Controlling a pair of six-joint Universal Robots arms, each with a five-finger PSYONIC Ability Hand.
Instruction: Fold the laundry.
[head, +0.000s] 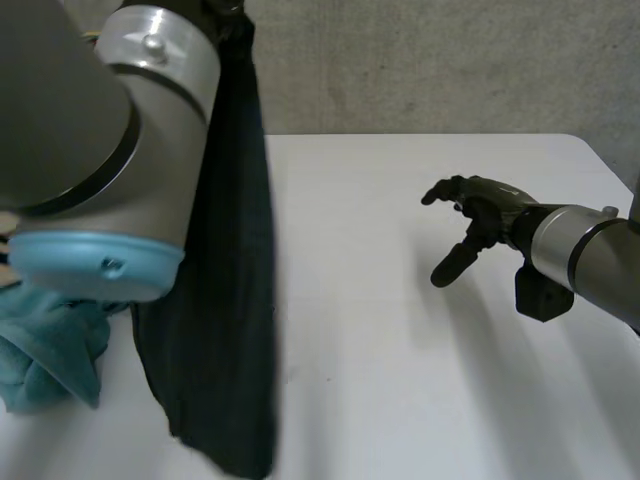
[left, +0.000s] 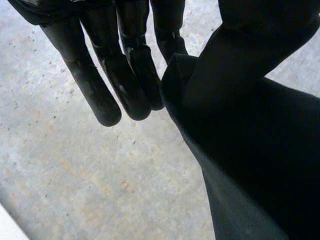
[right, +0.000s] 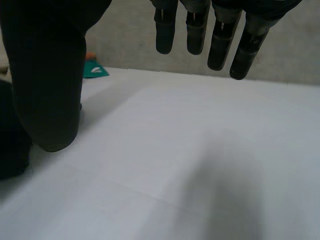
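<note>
One long black cloth (head: 220, 300) (limp, smooth).

Head looks down — close left-wrist camera shares dark cloth (head: 220, 330).

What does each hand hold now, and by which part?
The left hand pinches the black cloth by its upper end, thumb against fingers; it hangs down. The right hand holds nothing.

A lab-like test room: bare grey wall (head: 450, 60) behind a white table (head: 400, 400).
</note>
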